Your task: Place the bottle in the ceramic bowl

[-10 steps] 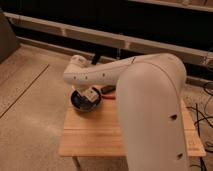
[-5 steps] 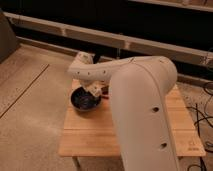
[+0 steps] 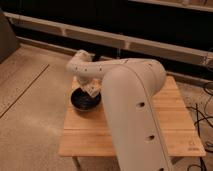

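A light wooden slatted desk (image 3: pixel 165 107) is seen in the middle of the scene, standing on a speckled pale floor (image 3: pixel 30 107). The round, shallow, glossy black ceramic bowl (image 3: pixel 85 100) is set at the desk's left edge, toward the far side. The large white robot arm (image 3: pixel 131 105) is stretched from the near right across the desk, and part of the desktop is hidden behind it. The gripper (image 3: pixel 91 90) is held just above the right part of the bowl's rim, pointed down toward the bowl. Its fingers are closed; whether they are closed around anything cannot be told. A small pale patch is seen at the gripper's tip, but it cannot be made out as the bottle; where the bottle lies cannot be told. Behind the desk, a dark wall (image 3: pixel 150 22) crossed by pale horizontal rails is seen. Black cables (image 3: pixel 204 117) are visible on the floor at the right.
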Robot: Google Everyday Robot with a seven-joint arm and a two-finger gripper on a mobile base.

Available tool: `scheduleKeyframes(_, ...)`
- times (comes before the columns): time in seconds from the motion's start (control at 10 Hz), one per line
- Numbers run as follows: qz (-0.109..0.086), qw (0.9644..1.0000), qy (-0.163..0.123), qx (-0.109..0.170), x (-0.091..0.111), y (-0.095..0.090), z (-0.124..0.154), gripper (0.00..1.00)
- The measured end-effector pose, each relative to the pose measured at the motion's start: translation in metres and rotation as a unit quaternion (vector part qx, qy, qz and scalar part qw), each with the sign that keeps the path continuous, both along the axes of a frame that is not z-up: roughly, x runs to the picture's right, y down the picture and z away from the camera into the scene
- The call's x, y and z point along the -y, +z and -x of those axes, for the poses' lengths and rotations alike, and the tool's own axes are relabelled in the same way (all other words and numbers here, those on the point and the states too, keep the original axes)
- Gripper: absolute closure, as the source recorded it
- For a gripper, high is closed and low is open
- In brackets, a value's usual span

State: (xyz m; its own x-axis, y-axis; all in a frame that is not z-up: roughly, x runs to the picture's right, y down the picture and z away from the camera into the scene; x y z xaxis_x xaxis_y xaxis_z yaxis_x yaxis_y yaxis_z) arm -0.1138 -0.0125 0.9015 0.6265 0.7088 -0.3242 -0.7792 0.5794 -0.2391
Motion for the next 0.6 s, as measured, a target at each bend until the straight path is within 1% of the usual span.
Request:
scheduleKeyframes(0.3,0.017,0.9998,0.009,0.008,-0.0087,-0.0021,0.0068,0.99)
scheduleKeyframes(0.4,0.020,0.9997,0.010,0.008,-0.0097,-0.0028,0.0068,0.95)
scheduleKeyframes(0.5,0.023,0.9996,0.012,0.009,-0.0106,-0.0036,0.0063,0.83)
scheduleKeyframes(0.6,0.024,0.9996,0.015,0.009,-0.0102,-0.0043,0.0058,0.75)
